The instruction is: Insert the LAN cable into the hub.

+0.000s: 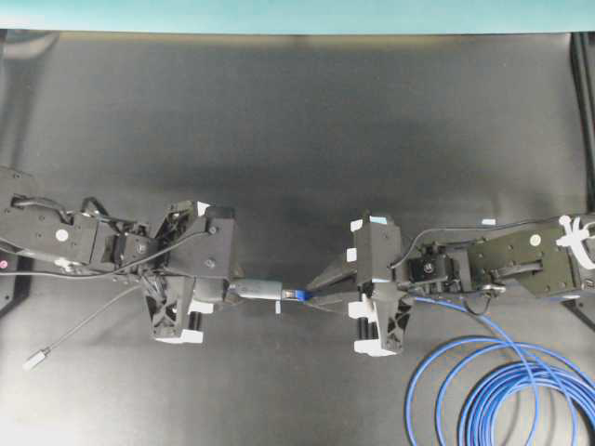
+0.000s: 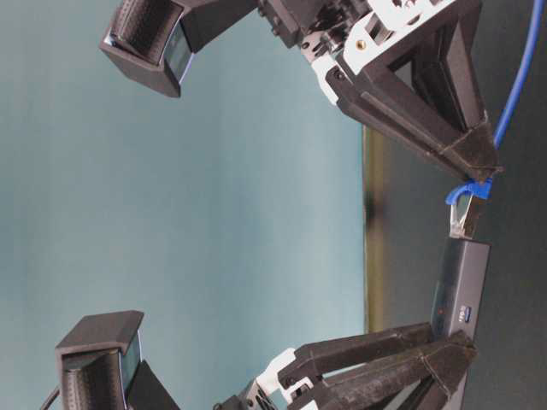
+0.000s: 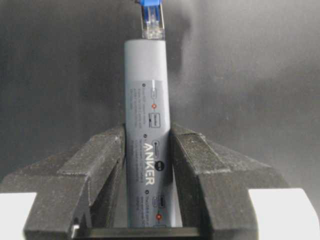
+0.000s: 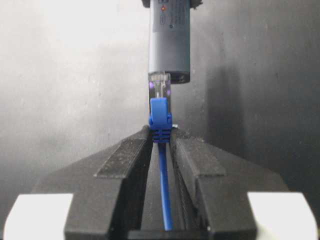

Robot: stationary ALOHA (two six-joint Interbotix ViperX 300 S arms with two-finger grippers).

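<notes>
Your left gripper [image 3: 148, 165] clamps the rigid hub [image 3: 147, 125] mid-body, held above the table; your right gripper [image 4: 161, 145] pinches the LAN cable [image 4: 161, 117] at its boot, clear plug at the hub's end; keep hold there; the limp cord would buckle.

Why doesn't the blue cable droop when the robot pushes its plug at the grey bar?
Probably because the right gripper pinches the LAN cable just behind the plug, leaving only a short, stiffish stub. Its long coils look floppy and would likely sag if lifted.
</notes>
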